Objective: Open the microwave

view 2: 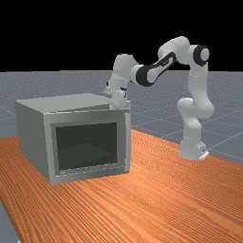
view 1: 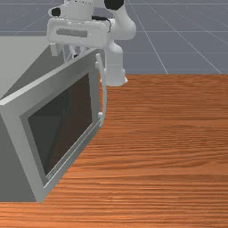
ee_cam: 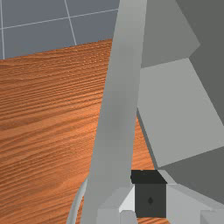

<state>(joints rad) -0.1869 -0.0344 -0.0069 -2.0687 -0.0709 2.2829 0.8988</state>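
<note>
On the orange-brown wooden table [view 2: 156, 190], a boxy grey microwave's [view 2: 33, 135] dark-paned grey door [view 2: 88, 117] stands ajar by the white two-finger gripper [view 1: 75, 55], whose finger spacing I cannot tell.

Base: white, upright at the far view's right, the foot [view 2: 191, 151] of the arm [view 2: 198, 83].
Upper arm: rises from the base to a black-ringed joint [view 2: 200, 55].
Forearm [view 2: 163, 67]: slopes down toward the far view's left — a dark strip along it, another black-ringed joint [view 2: 144, 75] at its lower end.
Wrist [view 2: 124, 66]: at the forearm's lower end, leaning slightly.
Claw [view 1: 80, 41]: under the wrist, aimed down — its wide white body in the front view's upper left.
</note>
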